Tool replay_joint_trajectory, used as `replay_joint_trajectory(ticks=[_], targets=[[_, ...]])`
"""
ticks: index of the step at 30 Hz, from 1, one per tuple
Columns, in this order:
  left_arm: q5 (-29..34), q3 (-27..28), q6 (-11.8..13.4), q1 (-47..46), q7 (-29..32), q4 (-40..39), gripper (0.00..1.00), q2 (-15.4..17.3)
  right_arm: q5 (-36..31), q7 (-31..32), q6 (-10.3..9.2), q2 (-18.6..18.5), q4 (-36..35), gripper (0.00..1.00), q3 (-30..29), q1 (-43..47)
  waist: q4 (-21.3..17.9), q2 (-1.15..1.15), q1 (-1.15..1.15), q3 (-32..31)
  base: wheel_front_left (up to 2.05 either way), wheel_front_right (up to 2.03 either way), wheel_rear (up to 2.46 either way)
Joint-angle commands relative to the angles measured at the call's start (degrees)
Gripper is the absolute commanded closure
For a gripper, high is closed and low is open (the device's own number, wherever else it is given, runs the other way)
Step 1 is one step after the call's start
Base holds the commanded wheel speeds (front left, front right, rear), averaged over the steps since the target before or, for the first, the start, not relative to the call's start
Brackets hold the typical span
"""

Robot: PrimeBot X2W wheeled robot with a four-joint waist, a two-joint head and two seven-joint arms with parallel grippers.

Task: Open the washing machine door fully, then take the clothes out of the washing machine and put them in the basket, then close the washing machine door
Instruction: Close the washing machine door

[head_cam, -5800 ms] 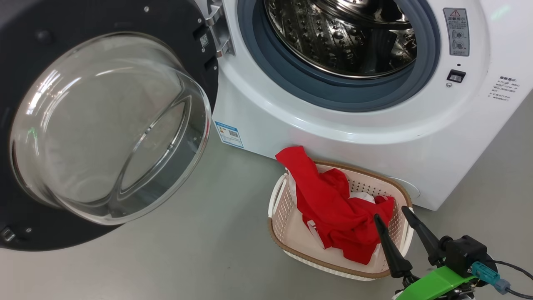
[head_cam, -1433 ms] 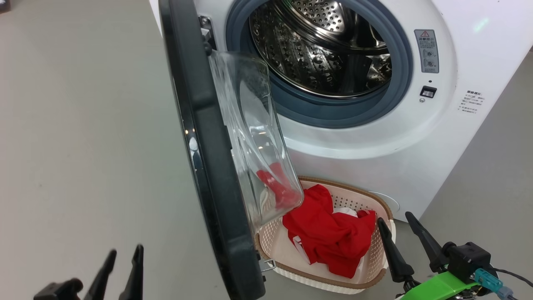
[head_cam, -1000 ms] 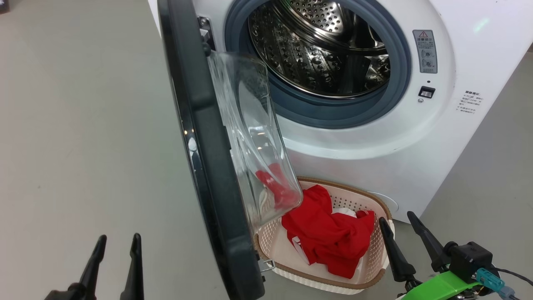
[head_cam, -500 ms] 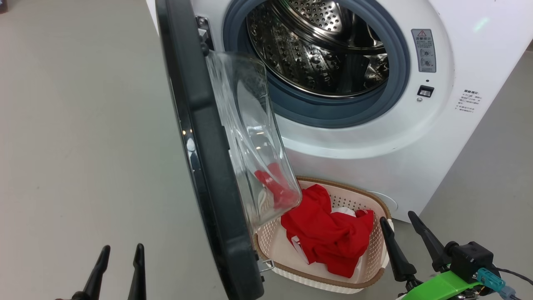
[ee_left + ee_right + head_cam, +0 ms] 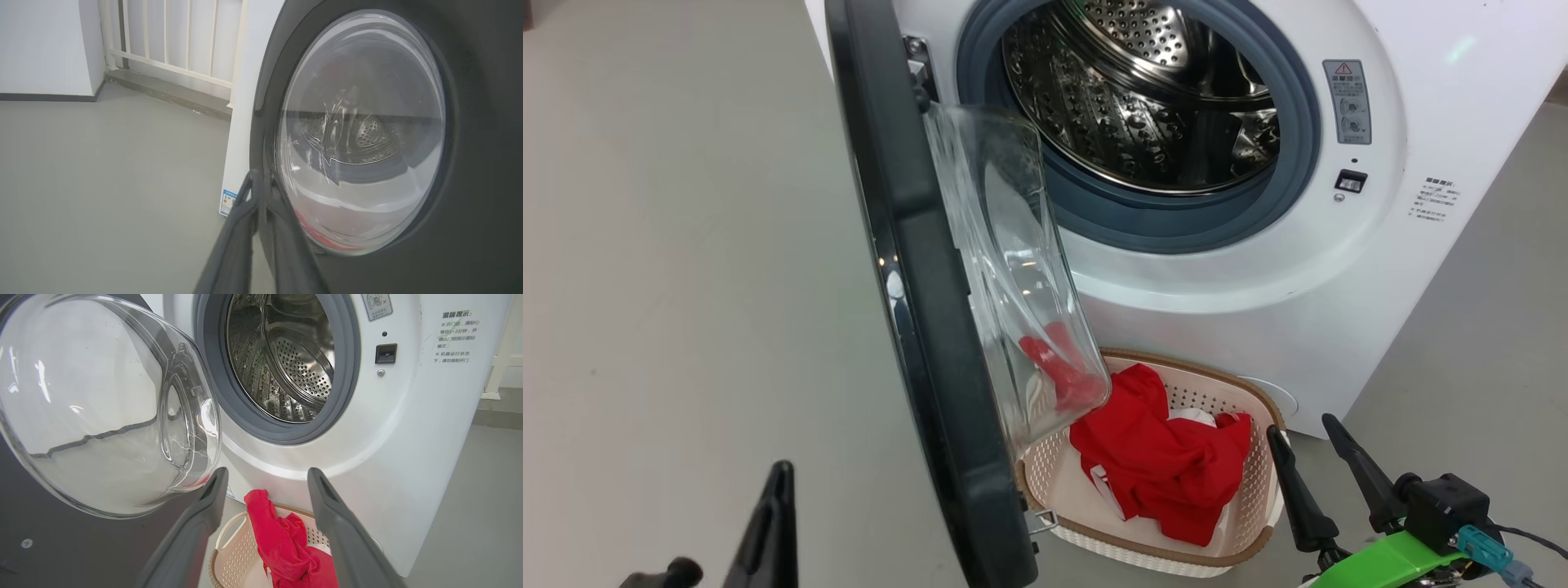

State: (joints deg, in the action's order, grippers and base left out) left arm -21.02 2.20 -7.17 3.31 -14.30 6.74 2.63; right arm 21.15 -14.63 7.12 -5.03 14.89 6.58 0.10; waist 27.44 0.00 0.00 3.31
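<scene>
Large white front-loading washing machine (image 5: pixel 1258 286) on a grey floor (image 5: pixel 686 245). Its round, black-rimmed glass door (image 5: pixel 915 286) stands half open, overhanging a cream perforated plastic basket (image 5: pixel 1254 490) that holds the red fabric clothes (image 5: pixel 1168 474). The left end effector (image 5: pixel 256 179) is pressed together outside the door. The right end effector (image 5: pixel 1301 426) is spread beside the basket.

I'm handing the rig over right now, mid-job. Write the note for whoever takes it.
Left gripper: shut, empty, by the outer face of the round black-rimmed glass washing machine door; contact unclear.
Right gripper: open, empty, beside the cream perforated plastic basket.
Door stands partly open. Bright red clothes lie in the basket, in front of the white front-loading washing machine; its steel drum shows no clothes.
Done: door opened, clothes moved.
Left: close the door.
</scene>
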Motion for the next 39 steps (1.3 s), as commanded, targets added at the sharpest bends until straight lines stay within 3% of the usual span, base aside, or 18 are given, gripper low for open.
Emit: replay_joint_trajectory(ticks=[1,4,8,17,23,31,39], targets=[[-1.61,0.83,-0.31,-2.81,-0.7,-1.51,1.0,0.68,-0.08,-0.37,0.36,-0.26,-1.19,0.0,1.45,-1.13,-0.13,0.0,0.0,-0.01,0.0,0.0,0.0],[-6.8,-0.31,-0.31,-4.2,-0.7,-1.98,1.0,1.97,-0.05,-0.37,0.36,-0.22,-1.16,0.0,1.5,-1.14,-0.43,0.0,0.0,-0.05,0.0,0.0,0.0],[-19.76,-2.86,-0.31,-5.5,-0.7,-2.89,1.0,4.13,0.01,-0.37,0.36,-0.16,-1.17,0.0,1.52,-1.02,-1.01,0.0,0.0,-0.16,0.0,0.0,0.0],[-52.66,-13.02,-0.31,-5.47,1.34,-9.96,1.0,16.29,0.03,-0.37,0.36,-0.03,-1.24,0.0,1.51,-0.94,-2.72,0.0,0.0,0.04,0.0,0.0,0.0],[-66.46,-14.84,-0.32,-4.79,6.07,-16.01,1.0,21.45,0.02,-0.37,0.36,0.03,-1.21,0.0,1.56,-0.92,-3.36,0.0,0.0,0.19,0.0,0.0,0.0],[-72.72,-14.61,-0.32,-4.22,13.68,-19.84,1.0,23.2,0.03,-0.37,0.36,0.18,-1.23,0.0,1.65,-1.15,-4.29,0.0,0.0,0.38,0.0,0.0,0.0],[-72.55,-14.36,-0.32,-5.2,19.05,-21.0,1.0,21.65,-0.05,-0.37,0.36,0.27,-1.39,0.0,1.58,-1.48,-5.66,0.0,0.0,1.04,0.0,0.0,0.0]])
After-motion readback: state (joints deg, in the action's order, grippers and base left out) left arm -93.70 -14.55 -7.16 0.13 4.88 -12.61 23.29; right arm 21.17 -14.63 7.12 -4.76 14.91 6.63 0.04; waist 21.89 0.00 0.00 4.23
